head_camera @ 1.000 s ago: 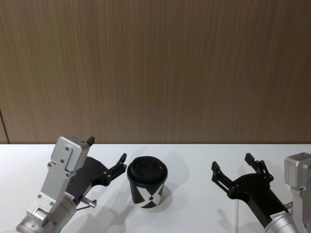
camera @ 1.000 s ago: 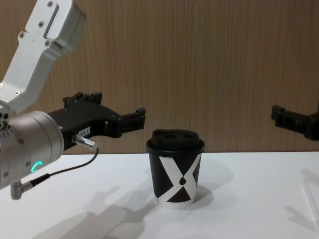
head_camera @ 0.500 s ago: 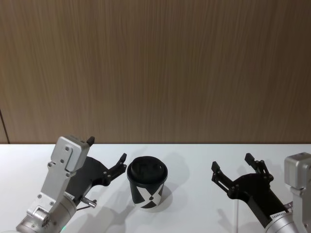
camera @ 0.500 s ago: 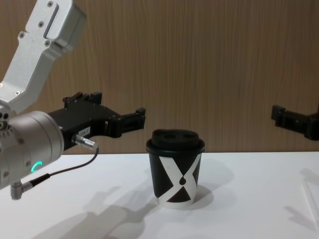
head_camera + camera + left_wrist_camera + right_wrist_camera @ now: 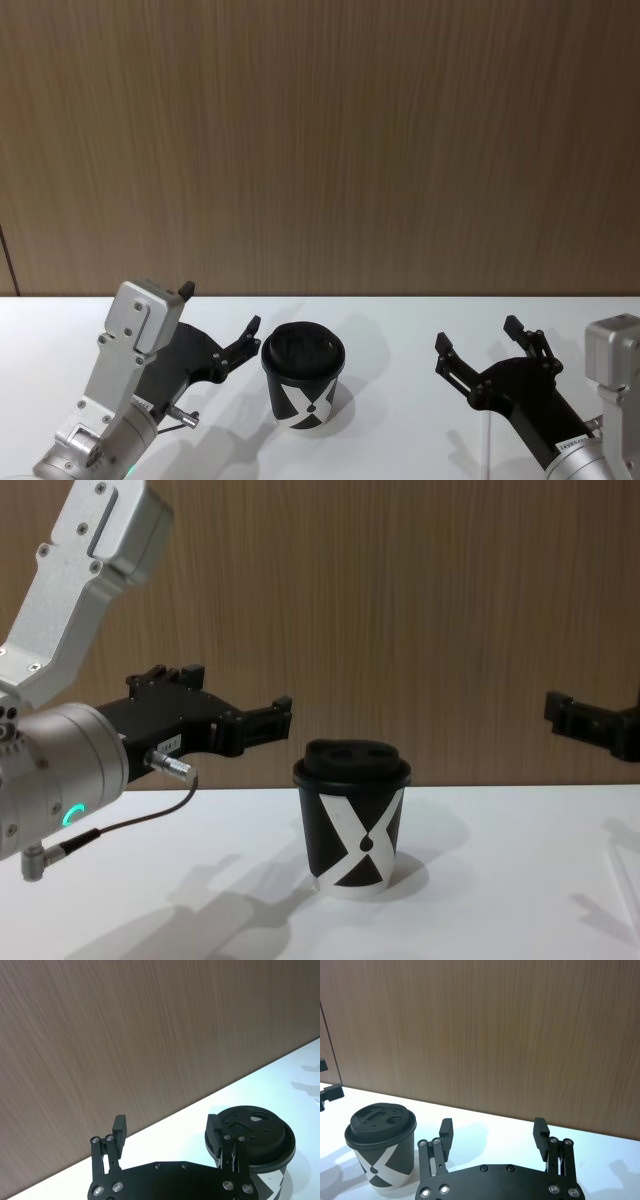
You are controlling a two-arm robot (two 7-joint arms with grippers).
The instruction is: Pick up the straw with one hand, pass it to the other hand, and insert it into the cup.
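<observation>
The cup (image 5: 303,392), black with a white X pattern and a black domed lid, stands upright on the white table; it also shows in the chest view (image 5: 352,830). My left gripper (image 5: 220,308) hovers open just left of the cup, one fingertip close to the lid (image 5: 250,1127). In the left wrist view this gripper (image 5: 166,1127) holds nothing. My right gripper (image 5: 480,337) hangs open and empty well to the right of the cup (image 5: 380,1152). The straw (image 5: 487,440) lies on the table as a thin white line under the right gripper, mostly hidden by it.
A brown wood-grain wall (image 5: 320,140) closes off the back of the white table (image 5: 390,330). A thin grey cable (image 5: 130,825) with a metal plug hangs from my left wrist. Bare table lies between the cup and the right gripper.
</observation>
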